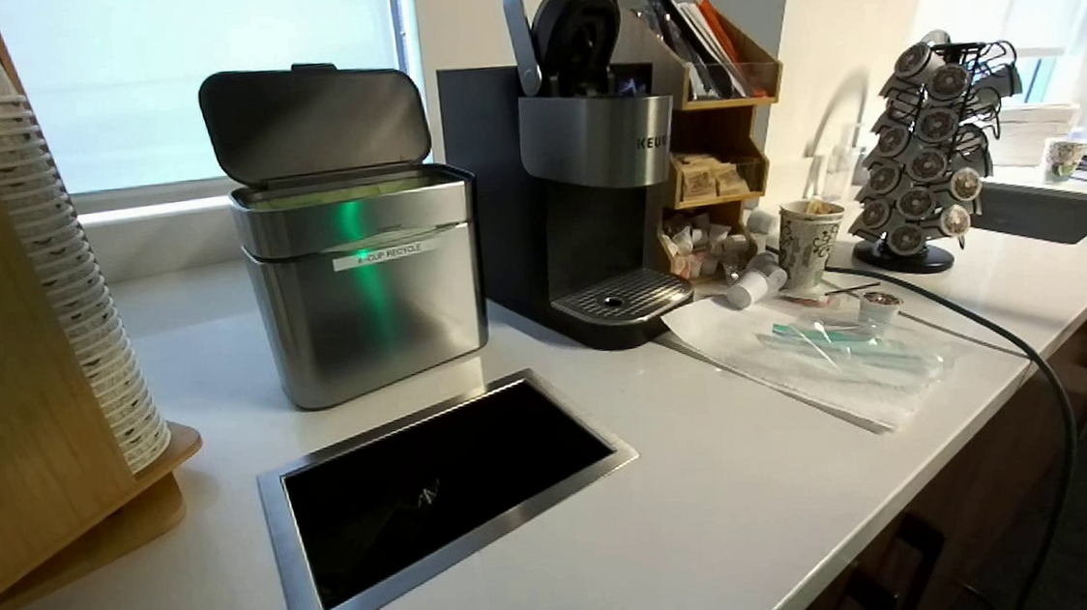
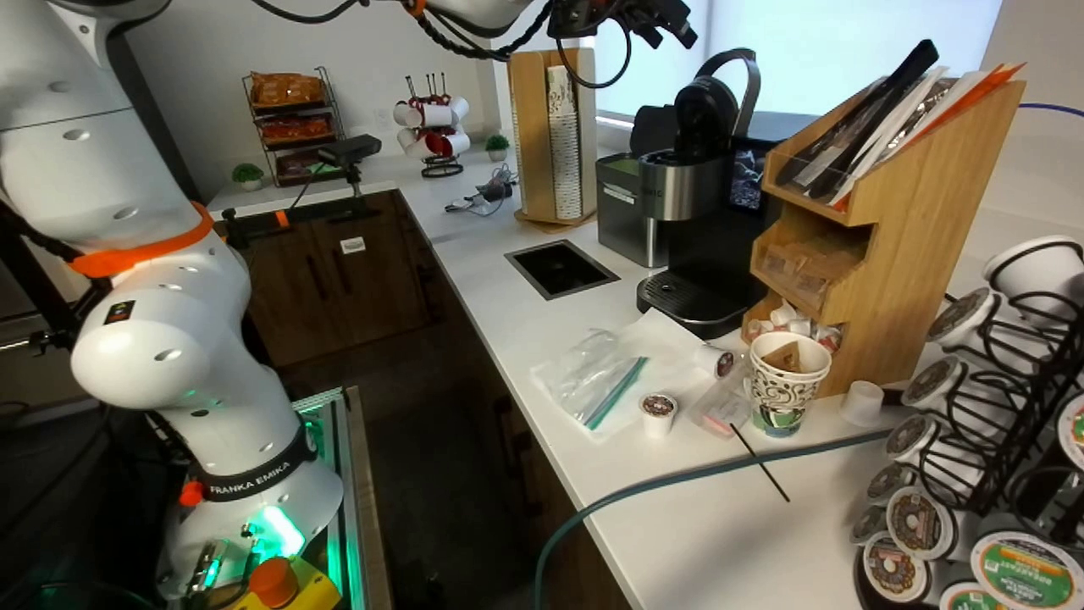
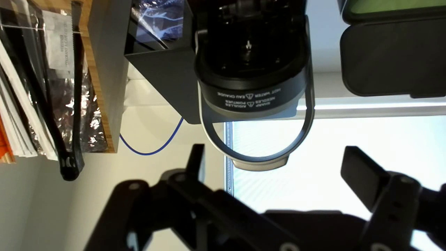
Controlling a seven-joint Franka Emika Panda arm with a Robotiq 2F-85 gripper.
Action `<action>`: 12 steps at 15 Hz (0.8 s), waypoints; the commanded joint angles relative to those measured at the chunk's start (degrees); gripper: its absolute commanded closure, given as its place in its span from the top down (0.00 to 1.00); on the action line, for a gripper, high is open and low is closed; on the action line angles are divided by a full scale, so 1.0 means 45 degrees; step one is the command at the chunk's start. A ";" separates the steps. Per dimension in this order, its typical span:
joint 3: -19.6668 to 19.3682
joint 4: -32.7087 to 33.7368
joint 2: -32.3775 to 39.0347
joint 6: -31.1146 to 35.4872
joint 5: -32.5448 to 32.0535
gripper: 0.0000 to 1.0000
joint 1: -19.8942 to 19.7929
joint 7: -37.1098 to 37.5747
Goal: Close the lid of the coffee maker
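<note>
Wrist view: my fingers [image 3: 364, 174] are spread, holding nothing; raised lid [image 3: 251, 83] sits ahead on the coffee maker [image 1: 581, 168], apart from them, handle loop [image 3: 260, 165] roughly lined up with the gap, so I'd likely hook over it and pull down

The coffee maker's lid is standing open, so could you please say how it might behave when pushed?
The lid would probably pivot rather than slide, since it stands raised atop the coffee maker. Its loop handle seems stiff, holding an open arch. The lid's rounded outside looks smooth, perhaps slippery.
</note>
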 commanded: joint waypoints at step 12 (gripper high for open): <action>-0.0084 0.0697 0.0376 0.0366 -0.0643 1.00 -0.0162 0.0108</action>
